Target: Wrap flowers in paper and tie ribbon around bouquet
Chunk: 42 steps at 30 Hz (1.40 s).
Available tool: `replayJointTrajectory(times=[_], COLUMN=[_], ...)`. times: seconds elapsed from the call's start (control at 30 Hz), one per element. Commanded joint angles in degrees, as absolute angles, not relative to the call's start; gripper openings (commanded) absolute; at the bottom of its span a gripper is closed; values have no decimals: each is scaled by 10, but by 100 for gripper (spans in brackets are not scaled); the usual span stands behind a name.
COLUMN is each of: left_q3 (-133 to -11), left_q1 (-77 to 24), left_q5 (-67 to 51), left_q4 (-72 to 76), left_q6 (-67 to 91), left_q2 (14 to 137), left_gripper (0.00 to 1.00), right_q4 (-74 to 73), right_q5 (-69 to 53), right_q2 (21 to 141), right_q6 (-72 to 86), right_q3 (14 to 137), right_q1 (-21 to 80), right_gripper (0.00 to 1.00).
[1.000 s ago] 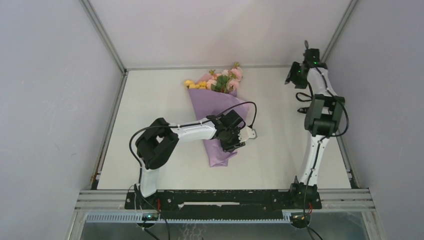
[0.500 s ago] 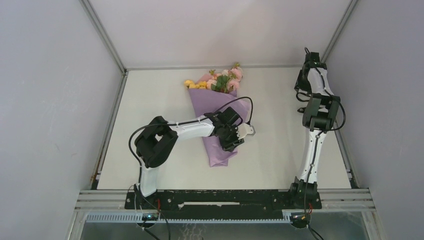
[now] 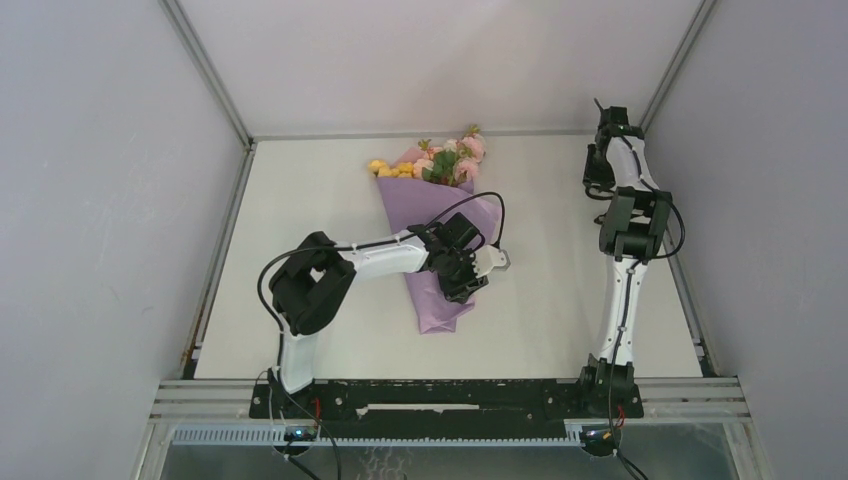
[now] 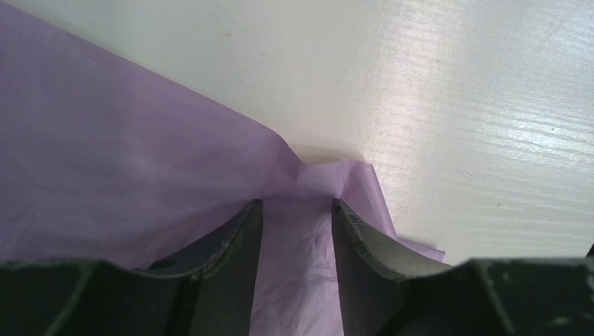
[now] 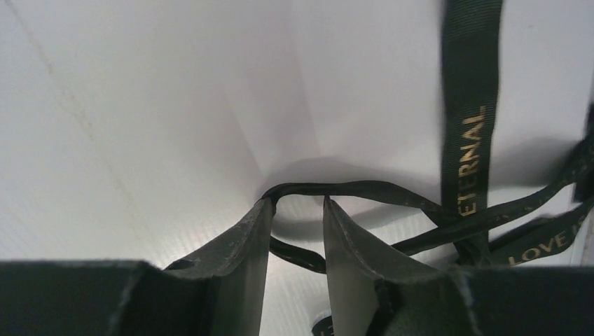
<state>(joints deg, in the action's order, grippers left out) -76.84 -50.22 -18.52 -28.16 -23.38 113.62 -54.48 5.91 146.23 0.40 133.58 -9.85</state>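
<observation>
Bouquet: the bouquet (image 3: 437,240) lies mid-table as a cone, with the flowers (image 3: 447,158) at the far end and the narrow tip pointing near.
Paper: the paper (image 4: 126,133) shows its lilac face and is wrapped round the stems. Its free edge runs down the cone's right side, against the bare table (image 4: 455,105).
Left gripper: the left gripper (image 4: 294,204) sits on that right edge, low on the cone. Its jaws are about half apart, with a puckered fold of paper between the fingers. Whether it squeezes the fold or only presses it down cannot be told.
Why there: probably to pin the overlap so the wrap does not spring open while no tie is on.
Ribbon: the ribbon (image 5: 468,98) lies in loose loops at the far right of the table, well apart from the bouquet.
Right gripper: the right gripper (image 5: 297,201) sits low over the ribbon with its jaws partly apart. One edge-on strand arches across the fingertips and another crosses the gap lower down. Nothing looks clamped yet.
Why there: this looks like the pick-up of the ribbon, and the tie is not yet begun.
Writing: gold capitals read "ETERNAL" on the upright strand and "LOVE" on a strand at lower right. Other letters are cut off.
Risk: the floppy strand could slip off the fingertips.
</observation>
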Motion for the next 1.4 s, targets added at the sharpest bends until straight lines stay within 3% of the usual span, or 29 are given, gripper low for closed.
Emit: replayJointTrajectory(times=[0.0,0.43,0.73,0.87,1.1,1.3,1.37], left_q3=[-755,-755,-756,-755,-755,-755,-756], left_q1=[-492,-491,-491,-491,-491,-491,-491], left_q5=[-157,-156,-160,-159,-164,-163,-163], left_q4=[-318,-318,-317,-317,-318,-317,-317], left_q6=[-232,-231,-230,-231,-231,-229,-229], left_q2=[1171,1169,1171,1170,1173,1173,1172], left_gripper=[47,48,48,48,48,48,48], right_q4=[-591,-514,-554,-565,-581,-576,-571], right_q5=[16,-196,25,64,110,85,56], right_q2=[1477,1301,1351,1376,1411,1426,1427], right_q6=[-22,-56,-86,-81,-81,-94,-96], right_q3=[1344,1219,1231,1235,1250,1250,1252], right_q1=[-82,-65,-18,-6,-11,-11,-12], right_gripper=[43,39,56,58,54,42,34])
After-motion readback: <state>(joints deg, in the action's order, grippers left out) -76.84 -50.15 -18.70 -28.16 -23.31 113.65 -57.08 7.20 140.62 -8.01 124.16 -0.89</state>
